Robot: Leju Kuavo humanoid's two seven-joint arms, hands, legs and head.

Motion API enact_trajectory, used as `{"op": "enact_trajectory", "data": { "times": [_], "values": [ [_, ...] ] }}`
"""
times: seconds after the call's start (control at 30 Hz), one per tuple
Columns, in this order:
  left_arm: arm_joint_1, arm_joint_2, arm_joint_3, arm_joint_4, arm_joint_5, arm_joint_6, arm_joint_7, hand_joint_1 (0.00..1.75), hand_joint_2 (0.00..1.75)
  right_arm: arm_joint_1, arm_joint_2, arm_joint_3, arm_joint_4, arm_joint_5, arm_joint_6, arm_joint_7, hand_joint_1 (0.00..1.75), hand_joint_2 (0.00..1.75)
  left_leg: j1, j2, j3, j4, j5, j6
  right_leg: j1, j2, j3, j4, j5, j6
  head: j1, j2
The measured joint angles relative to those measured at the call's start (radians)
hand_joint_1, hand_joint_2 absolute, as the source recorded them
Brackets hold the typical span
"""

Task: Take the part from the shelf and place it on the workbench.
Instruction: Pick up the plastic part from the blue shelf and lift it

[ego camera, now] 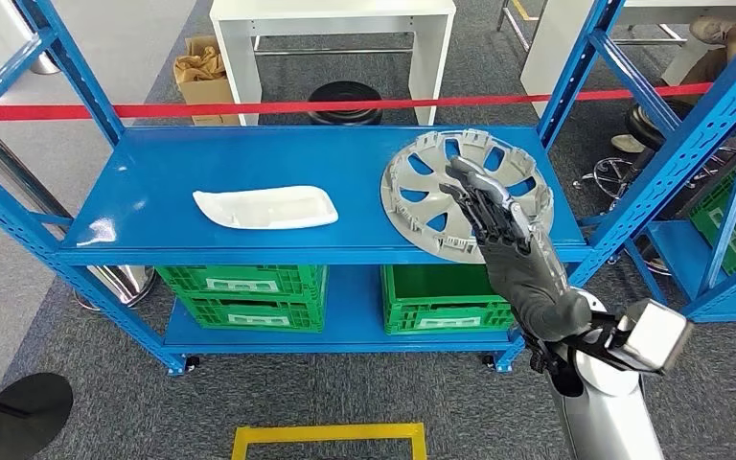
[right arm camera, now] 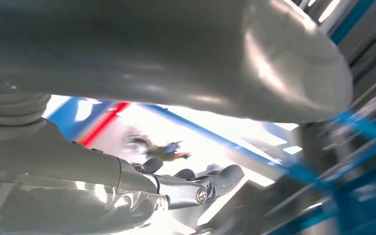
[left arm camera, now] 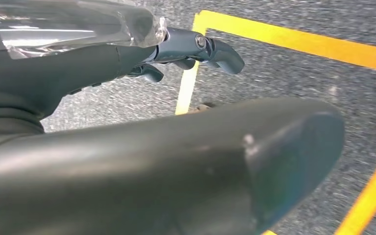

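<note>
Right hand fingers stretched out nearly straight and spread, holding nothing, overlapping the silver wheel cover right of centre in the head view; contact can't be confirmed. Right wrist view is blurred, fingers look extended with nothing between them and the thumb.

Left hand hangs over grey carpet with yellow floor tape; fingers loosely curved, nothing in them.

Wheel cover lies flat on the right half of the blue shelf, top deck, slightly overhanging the front edge. White plastic tray part lies flat on the left half of the same deck, well apart from the cover.

Lower deck: green crates, two stacked left, one right. Red barrier tape runs across the upper frame behind the shelf. White table top centre, cardboard box to its left. Second blue rack at the right edge. Black stanchion base lower left.
</note>
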Motion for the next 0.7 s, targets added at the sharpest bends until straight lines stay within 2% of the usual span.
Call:
{"op": "enact_trajectory", "data": {
  "times": [0.03,0.07,0.17,0.23,0.27,0.33,0.37,0.4,0.47,0.5,0.53,0.57,0.6,0.63,0.67,0.7],
  "values": [
    [-0.001,-0.001,0.000,0.000,0.000,0.000,0.000,0.00,0.00,0.001,-0.005,-0.004,0.023,-0.002,-0.014,0.011,0.00,0.00,-0.001,-0.001,0.010,-0.001,-0.010,-0.005,0.003,0.002,0.012,-0.035,0.029,-0.004,0.000,0.000],
    [-0.002,-0.002,0.000,0.001,-0.002,0.000,-0.001,0.00,0.00,0.003,-0.010,-0.008,0.042,0.003,-0.030,0.022,0.00,0.00,-0.001,-0.003,0.022,0.001,-0.017,-0.010,0.005,0.004,0.022,-0.050,0.044,-0.008,-0.001,0.000],
    [-0.006,-0.003,0.000,0.000,-0.009,0.000,-0.004,0.00,0.00,0.005,-0.022,-0.020,0.083,0.069,-0.099,0.056,0.00,0.00,-0.003,-0.001,0.037,0.031,-0.016,-0.025,0.001,0.007,0.053,-0.061,0.040,-0.019,-0.002,0.000],
    [-0.009,-0.004,0.000,0.000,-0.011,0.000,-0.005,0.00,0.00,0.011,-0.029,-0.023,0.107,0.104,-0.132,0.067,0.00,0.00,-0.001,0.007,-0.007,0.102,-0.035,-0.035,-0.007,0.006,0.070,-0.068,0.037,-0.025,-0.008,0.000],
    [-0.010,-0.005,0.000,0.000,-0.012,0.000,-0.006,0.00,0.00,0.017,-0.032,-0.024,0.119,0.110,-0.137,0.068,0.00,0.00,0.002,0.011,-0.046,0.157,-0.058,-0.041,-0.010,0.006,0.072,-0.070,0.034,-0.026,-0.011,0.000],
    [-0.005,-0.004,0.000,0.000,-0.012,0.000,-0.006,0.00,0.00,0.033,-0.038,-0.024,0.138,0.128,-0.149,0.076,0.00,0.87,0.010,0.015,-0.133,0.260,-0.106,-0.054,-0.015,0.007,0.074,-0.071,0.027,-0.025,-0.014,0.000],
    [-0.002,-0.004,0.000,0.000,-0.012,0.000,-0.008,0.00,0.00,0.042,-0.042,-0.024,0.147,0.151,-0.164,0.089,0.00,1.31,0.014,0.015,-0.164,0.280,-0.109,-0.059,-0.017,0.007,0.077,-0.070,0.022,-0.022,-0.015,0.000],
    [0.001,-0.004,0.000,0.000,-0.011,0.001,-0.011,0.00,0.00,0.050,-0.045,-0.024,0.154,0.198,-0.193,0.110,0.00,1.75,0.017,0.015,-0.178,0.264,-0.087,-0.062,-0.021,0.007,0.082,-0.070,0.017,-0.018,-0.016,0.000],
    [0.004,-0.005,0.000,0.000,-0.011,0.002,-0.016,0.00,0.00,0.066,-0.053,-0.024,0.165,0.358,-0.286,0.165,0.00,1.75,0.023,0.017,-0.156,0.142,0.015,-0.068,-0.028,0.007,0.096,-0.070,0.004,-0.007,-0.016,0.000],
    [0.005,-0.007,0.001,0.001,-0.012,0.004,-0.018,0.00,0.00,0.075,-0.057,-0.022,0.170,0.472,-0.347,0.193,0.00,1.75,0.024,0.018,-0.139,0.079,0.049,-0.070,-0.030,0.006,0.104,-0.070,-0.002,-0.001,-0.016,0.000],
    [0.007,-0.008,0.001,0.001,-0.013,0.005,-0.018,0.00,0.00,0.083,-0.061,-0.019,0.174,0.592,-0.406,0.217,0.00,1.75,0.023,0.020,-0.125,0.035,0.065,-0.068,-0.031,0.005,0.109,-0.070,-0.008,0.006,-0.017,0.000],
    [0.009,-0.010,0.001,0.002,-0.015,0.007,-0.018,0.00,0.00,0.092,-0.065,-0.013,0.178,0.711,-0.457,0.238,0.00,1.75,0.021,0.020,-0.118,0.016,0.072,-0.062,-0.030,0.005,0.111,-0.070,-0.012,0.013,-0.017,0.000],
    [0.011,-0.011,0.001,0.002,-0.017,0.008,-0.018,0.00,0.00,0.100,-0.068,-0.004,0.182,0.812,-0.493,0.254,0.00,1.75,0.019,0.020,-0.117,0.017,0.065,-0.054,-0.029,0.005,0.113,-0.072,-0.015,0.019,-0.018,0.000],
    [0.013,-0.012,0.001,0.002,-0.019,0.009,-0.018,0.00,0.00,0.108,-0.071,0.006,0.185,0.883,-0.510,0.266,0.00,1.75,0.018,0.020,-0.113,0.018,0.071,-0.045,-0.028,0.006,0.117,-0.077,-0.017,0.025,-0.018,0.000],
    [0.014,-0.013,0.001,0.002,-0.020,0.008,-0.018,0.00,0.00,0.114,-0.074,0.017,0.188,0.930,-0.514,0.274,0.00,1.75,0.020,0.020,-0.108,0.015,0.080,-0.041,-0.028,0.006,0.123,-0.080,-0.019,0.027,-0.018,0.000],
    [0.014,-0.014,0.001,0.003,-0.021,0.007,-0.018,0.00,0.00,0.118,-0.077,0.027,0.191,0.954,-0.511,0.280,0.00,1.75,0.022,0.019,-0.105,0.012,0.081,-0.039,-0.027,0.007,0.129,-0.085,-0.019,0.024,-0.018,0.000]
  ]
}}
